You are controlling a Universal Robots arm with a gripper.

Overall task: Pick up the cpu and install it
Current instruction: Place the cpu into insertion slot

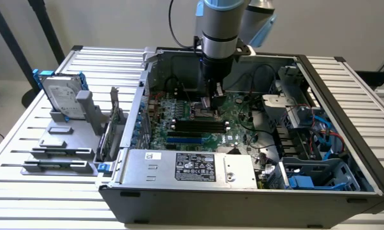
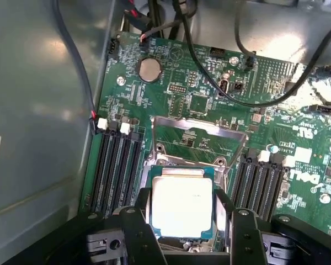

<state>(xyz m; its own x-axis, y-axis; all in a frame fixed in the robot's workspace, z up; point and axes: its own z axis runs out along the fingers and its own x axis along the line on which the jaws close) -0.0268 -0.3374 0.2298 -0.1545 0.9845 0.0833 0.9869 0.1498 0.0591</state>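
Centrally, the cpu (image 2: 182, 201), a flat square chip with a dull silver lid and thin green rim, lies level at the open socket (image 2: 225, 182) of the green motherboard (image 2: 209, 88). The hinged metal load plate (image 2: 201, 138) is raised behind it. The black claw (image 2: 188, 212) is partly closed on the cpu, one finger (image 2: 140, 221) against each of two opposite edges. Black memory slots (image 2: 116, 165) flank the socket. The board lies inside an open grey steel computer case (image 1: 243, 191) on a slatted metal desk (image 1: 345, 81) before a pale wall. At the exterior view's left, a hard drive (image 1: 61, 96) in a blue frame stands upright in a grey holder (image 1: 64, 143). The silver arm (image 1: 220, 33) stands vertically, wrist down, inside the case.
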